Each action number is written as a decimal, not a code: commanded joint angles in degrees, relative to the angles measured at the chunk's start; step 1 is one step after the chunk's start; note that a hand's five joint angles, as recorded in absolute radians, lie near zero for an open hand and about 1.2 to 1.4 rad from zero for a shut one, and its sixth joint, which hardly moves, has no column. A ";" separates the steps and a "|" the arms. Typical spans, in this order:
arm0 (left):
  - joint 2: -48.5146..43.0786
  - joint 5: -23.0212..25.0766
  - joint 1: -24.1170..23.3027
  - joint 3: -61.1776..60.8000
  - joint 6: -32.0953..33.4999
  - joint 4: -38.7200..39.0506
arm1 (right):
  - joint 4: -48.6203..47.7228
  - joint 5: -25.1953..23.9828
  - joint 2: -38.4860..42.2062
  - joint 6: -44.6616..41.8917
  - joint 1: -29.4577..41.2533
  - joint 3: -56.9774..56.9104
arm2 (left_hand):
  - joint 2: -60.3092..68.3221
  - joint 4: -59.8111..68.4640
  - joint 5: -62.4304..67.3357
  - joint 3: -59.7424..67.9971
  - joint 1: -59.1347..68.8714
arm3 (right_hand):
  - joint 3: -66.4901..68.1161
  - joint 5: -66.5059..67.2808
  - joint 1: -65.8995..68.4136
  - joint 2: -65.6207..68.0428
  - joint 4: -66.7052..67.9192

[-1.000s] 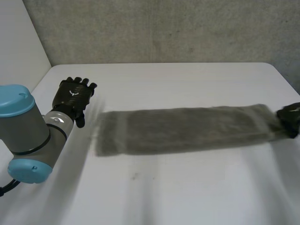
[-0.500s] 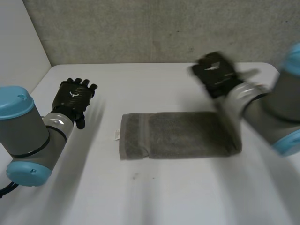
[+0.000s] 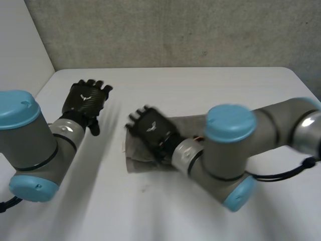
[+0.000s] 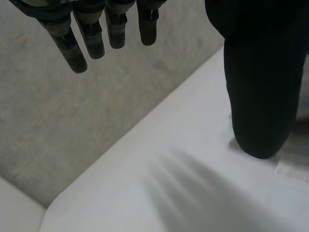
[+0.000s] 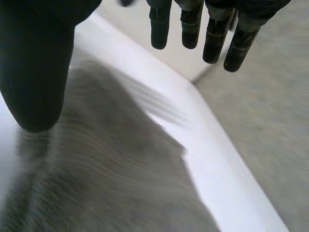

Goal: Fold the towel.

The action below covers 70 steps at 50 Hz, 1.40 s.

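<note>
Head view: towel [image 3: 138, 159] lengthwise left-right, right hand [image 3: 150, 129] over it, left hand [image 3: 86, 100] aside, all fingers [image 5: 190, 29] straight

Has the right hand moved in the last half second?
Yes. The right hand swung from near the far edge of the table to over the left end of the towel.

Towel [image 3: 136, 156]: grey terry cloth with ribbed pile, folded into a flat strip. Position: centre of the head view, long axis left to right, partly covered.
</note>
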 commanded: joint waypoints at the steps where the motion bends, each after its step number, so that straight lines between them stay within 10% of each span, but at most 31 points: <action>1: -0.18 0.16 -5.15 3.40 -5.55 0.07 | 0.77 2.21 -11.31 12.14 -9.96 10.14 | 1.63 1.50 -0.63 1.66 0.87 | -2.15 -3.47 -2.07 -2.89 -3.34; 13: -10.98 0.07 -12.62 12.01 -5.91 -0.11 | 1.13 1.15 -14.23 14.09 -21.75 24.31 | 1.97 1.84 -0.29 2.00 1.21 | -2.15 -3.47 -2.07 -2.89 -3.34; 23: -11.97 -0.19 -12.54 9.03 -5.91 -0.19 | -0.19 2.03 -8.69 -0.73 -27.72 25.37 | 1.80 1.67 -0.46 1.83 1.04 | 67.77 66.45 67.85 67.03 66.58; 26: -11.00 -0.28 -12.19 6.93 -5.91 -0.28 | -1.24 2.64 -9.30 -5.75 -27.64 24.31 | 1.80 1.67 -0.46 1.83 1.04 | 67.85 66.53 67.93 67.11 66.66; 33: -6.70 -0.37 -11.31 1.83 -5.91 -0.37 | -4.15 7.30 -11.85 -10.69 -23.33 19.30 | 1.63 1.50 -0.63 1.66 0.87 | 67.85 66.53 67.93 67.11 66.66; 46: -0.37 -6.86 -5.51 -3.10 -6.08 -0.72 | -3.71 6.52 -0.88 -16.75 5.03 7.43 | 1.63 1.50 -0.63 1.66 0.87 | 67.85 66.53 67.93 67.11 66.66; 55: 1.22 -8.45 -2.96 -4.69 -6.43 -0.99 | -3.88 4.05 0.63 -16.32 7.69 9.98 | 1.63 1.50 -0.63 1.66 0.87 | 64.71 63.39 64.79 63.97 63.52; 57: 1.31 -8.37 -3.04 -4.34 -6.43 -0.99 | -4.41 4.40 -2.87 -12.30 6.91 9.90 | 1.63 1.50 -0.63 1.66 0.87 | 10.65 9.33 10.74 9.92 9.46; 59: 1.31 -8.37 -3.31 -3.98 -6.43 -0.99 | -4.41 4.66 -4.71 -8.80 5.42 9.90 | 1.63 1.50 -0.63 1.66 0.87 | 0.22 -1.10 0.30 -0.52 -0.97; 70: 1.66 -8.37 -8.31 1.37 -7.83 -0.81 | 0.84 4.14 -14.57 24.51 -5.04 9.90 | 1.97 1.84 -0.29 2.00 1.21 | -2.15 -3.47 -2.07 -2.89 -3.34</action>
